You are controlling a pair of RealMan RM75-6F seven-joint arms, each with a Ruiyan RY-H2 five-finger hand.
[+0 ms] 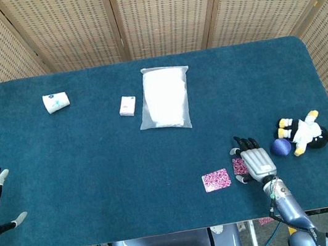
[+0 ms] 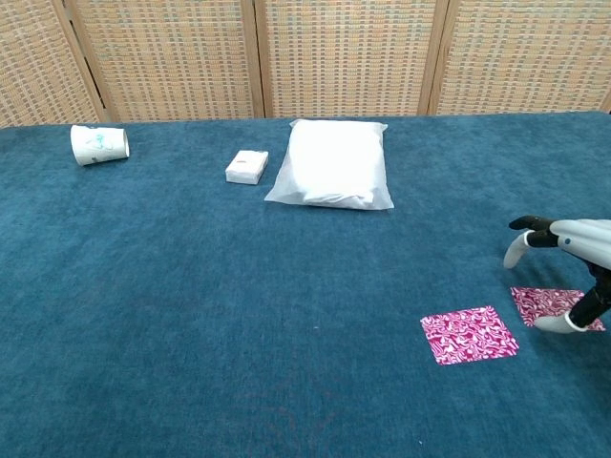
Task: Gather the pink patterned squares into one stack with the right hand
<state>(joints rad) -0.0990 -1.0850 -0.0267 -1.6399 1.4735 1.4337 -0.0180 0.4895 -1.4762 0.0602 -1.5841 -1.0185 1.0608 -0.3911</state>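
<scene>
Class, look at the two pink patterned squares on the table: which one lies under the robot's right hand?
The pink square nearer the plush toy: the right hand hovers over it, hiding part of it. The other pink square lies fully uncovered, further toward the table's middle.

A desk (image 1: pixel 97 171) covered in dark blue cloth is backed by woven wicker screens (image 1: pixel 165 10). A white paper cup (image 1: pixel 56 102) is seen lying on its side near the far left corner, while a small white box (image 1: pixel 126 106) is set just beside a white plastic-wrapped pack (image 1: pixel 164 98) toward the far middle. Near the right edge, a plush toy (image 1: pixel 306 131) in black, white and yellow is laid next to a dark blue ball (image 1: pixel 281 147).
</scene>
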